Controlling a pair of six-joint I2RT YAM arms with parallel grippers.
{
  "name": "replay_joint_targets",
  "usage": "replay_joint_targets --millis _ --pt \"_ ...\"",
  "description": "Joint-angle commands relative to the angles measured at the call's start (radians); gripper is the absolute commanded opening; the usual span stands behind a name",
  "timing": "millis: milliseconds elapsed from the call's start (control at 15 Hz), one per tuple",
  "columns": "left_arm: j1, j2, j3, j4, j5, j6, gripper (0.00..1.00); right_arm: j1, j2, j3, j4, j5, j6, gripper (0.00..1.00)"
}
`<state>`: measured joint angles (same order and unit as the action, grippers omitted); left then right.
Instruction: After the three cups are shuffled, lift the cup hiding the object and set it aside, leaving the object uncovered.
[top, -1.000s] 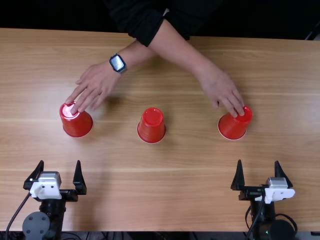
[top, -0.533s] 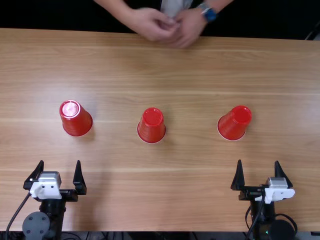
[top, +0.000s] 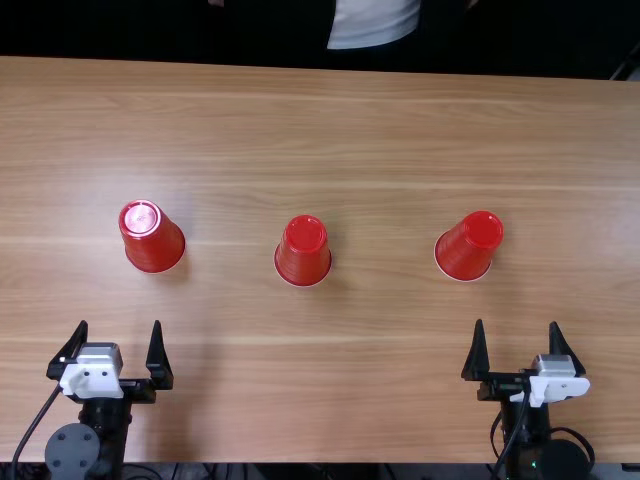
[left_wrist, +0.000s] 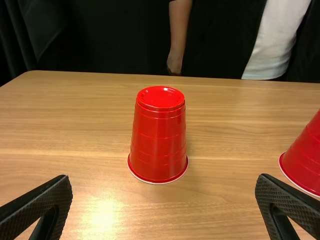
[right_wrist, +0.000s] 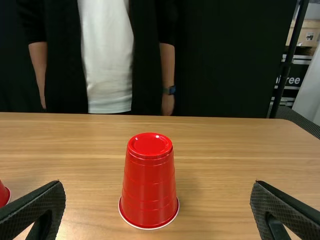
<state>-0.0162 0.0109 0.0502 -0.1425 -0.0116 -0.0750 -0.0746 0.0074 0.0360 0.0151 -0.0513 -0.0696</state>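
Left gripper (top: 118, 328) at 7 o'clock of table (top: 320, 130), by near edge; fingers spread wide, holding nothing. Right gripper (top: 515, 326) at 5 o'clock, likewise wide apart and empty.

Farther in: three red cups in row, upside down, well apart.
- left cup (top: 151, 240): 1 o'clock of left gripper
- middle cup (top: 303, 251): table centre
- right cup (top: 467, 246): 11 o'clock of right gripper

Which cup hides object: cannot tell.

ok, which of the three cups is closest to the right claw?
The right-hand cup, just ahead of the right claw; the middle cup and left cup stand farther off along the row.
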Motion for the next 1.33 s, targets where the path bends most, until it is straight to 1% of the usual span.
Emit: replay_joint_targets --millis 0,133,200,267,467,533,600,667,867,933,1067,1133,1200,1267 --pt "-0.005 -0.011 -0.050 -0.012 0.010 0.012 1.00 -0.007 -0.007 -0.013 0.008 0.007 0.003 1.00" --pt "-0.007 -0.011 -0.050 -0.012 0.010 0.025 1.00 -0.004 -0.007 -0.016 0.006 0.007 0.003 1.00" --pt "-0.007 -0.011 -0.050 -0.012 0.010 0.025 1.00 -0.004 -0.007 -0.016 0.006 0.003 -0.006 1.00" --pt "-0.007 -0.011 -0.050 -0.012 0.008 0.027 1.00 -0.004 -0.007 -0.016 0.006 0.005 -0.010 1.00" --pt "-0.007 -0.011 -0.029 -0.008 0.013 0.023 1.00 -0.014 -0.007 0.005 0.008 0.011 -0.006 1.00" --pt "-0.007 -0.011 0.030 -0.018 0.012 0.023 1.00 -0.014 -0.007 0.033 0.002 0.013 -0.008 1.00" --pt "-0.001 -0.011 0.094 -0.032 -0.003 0.023 1.00 -0.014 -0.007 0.088 -0.003 0.014 -0.010 1.00" --pt "0.005 0.008 0.155 -0.058 -0.003 0.023 1.00 -0.014 -0.004 0.130 -0.003 0.014 -0.010 1.00" --pt "0.009 0.179 0.347 -0.159 -0.007 0.023 1.00 -0.013 0.126 0.281 -0.016 0.014 -0.010 1.00" --pt "0.009 0.241 0.418 -0.198 -0.007 0.023 1.00 -0.014 0.163 0.347 -0.053 0.014 -0.010 1.00" --pt "0.009 0.371 0.605 -0.331 -0.005 0.023 1.00 -0.013 0.282 0.515 -0.233 0.014 -0.010 1.00" --pt "0.007 0.420 0.683 -0.373 -0.005 0.023 1.00 -0.013 0.338 0.574 -0.301 0.014 -0.010 1.00" --pt "0.007 0.475 0.757 -0.413 -0.005 0.023 1.00 -0.010 0.378 0.627 -0.338 0.014 -0.010 1.00" --pt "0.009 0.534 0.838 -0.485 -0.007 0.023 1.00 -0.008 0.414 0.691 -0.381 0.013 -0.010 1.00"
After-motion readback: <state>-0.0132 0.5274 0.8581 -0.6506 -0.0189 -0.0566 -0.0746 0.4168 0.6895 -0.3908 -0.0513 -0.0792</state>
